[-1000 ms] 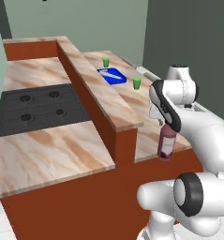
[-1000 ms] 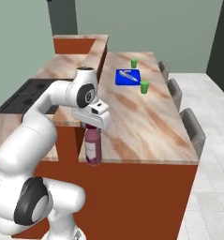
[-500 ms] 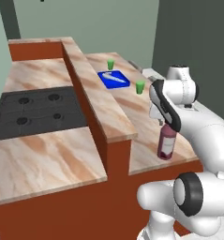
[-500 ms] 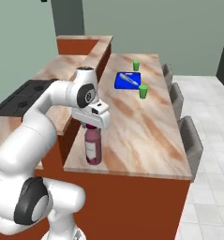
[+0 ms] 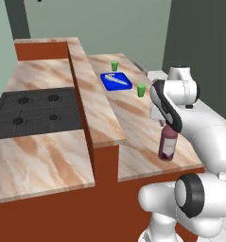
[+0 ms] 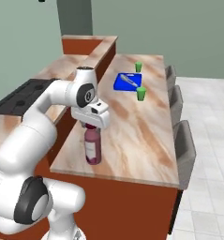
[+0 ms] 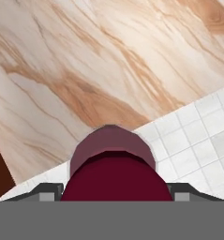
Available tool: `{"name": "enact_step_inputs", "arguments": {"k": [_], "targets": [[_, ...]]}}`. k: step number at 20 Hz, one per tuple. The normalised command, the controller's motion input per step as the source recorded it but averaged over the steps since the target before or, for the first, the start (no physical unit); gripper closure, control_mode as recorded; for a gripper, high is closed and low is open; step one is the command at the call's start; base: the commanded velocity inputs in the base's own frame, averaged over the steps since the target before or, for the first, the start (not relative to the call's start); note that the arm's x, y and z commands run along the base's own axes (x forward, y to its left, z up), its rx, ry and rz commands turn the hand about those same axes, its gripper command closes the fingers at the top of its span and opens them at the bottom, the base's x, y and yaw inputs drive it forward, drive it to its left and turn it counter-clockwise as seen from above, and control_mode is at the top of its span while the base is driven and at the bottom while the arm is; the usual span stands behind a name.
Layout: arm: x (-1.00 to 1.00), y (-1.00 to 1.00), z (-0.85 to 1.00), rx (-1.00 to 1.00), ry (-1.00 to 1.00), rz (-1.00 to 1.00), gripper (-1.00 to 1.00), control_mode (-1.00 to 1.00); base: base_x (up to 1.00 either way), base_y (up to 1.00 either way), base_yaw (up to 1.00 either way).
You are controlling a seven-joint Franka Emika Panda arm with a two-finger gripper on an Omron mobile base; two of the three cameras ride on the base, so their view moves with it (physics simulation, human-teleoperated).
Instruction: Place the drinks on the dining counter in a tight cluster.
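A stout maroon bottle (image 5: 166, 146) with a pale label stands upright under my gripper (image 5: 168, 128), which is shut on its top. It is over the near end of the marble dining counter (image 5: 133, 116), close to the corner (image 6: 66, 161). I cannot tell whether its base touches the slab. From the right, the bottle (image 6: 92, 147) hangs below the white hand, with the gripper (image 6: 91, 127) at its neck. In the hand view the maroon cap (image 7: 113, 164) sits between the fingertips (image 7: 47, 191), with marble above it and floor tiles at the right.
A blue tray (image 5: 116, 80) and two small green cups (image 5: 141, 90) (image 5: 114, 65) sit farther along the counter. A narrow marble ledge (image 5: 93, 104) separates it from the black stove (image 5: 34, 111). Grey stools (image 6: 183, 145) line the counter's right side.
The whole scene shifted as the base drove. The counter's near end now lies under the bottle, which stays in the gripper's hold.
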Motion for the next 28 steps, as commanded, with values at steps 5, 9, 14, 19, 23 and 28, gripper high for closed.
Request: {"name": "enact_step_inputs", "arguments": {"k": [5, 9, 14, 19, 23, 28], "targets": [[0.0, 0.0, 0.0, 0.0, 0.0, 0.0, 1.0, 1.0, 0.25, -0.49, 0.08], [0.0, 0.0, 0.0, 0.0, 0.0, 0.0, 1.0, 1.0, 0.35, -0.47, 0.07], [0.0, 0.0, 0.0, 0.0, 0.0, 0.0, 1.0, 1.0, 0.46, -0.35, 0.11], [0.0, 0.0, 0.0, 0.0, 0.0, 0.0, 1.0, 1.0, 0.3, -0.22, 0.11], [0.0, 0.0, 0.0, 0.0, 0.0, 0.0, 1.0, 1.0, 0.31, -0.2, 0.08], [0.0, 0.0, 0.0, 0.0, 0.0, 0.0, 1.0, 1.0, 0.19, -0.11, 0.03]]}}
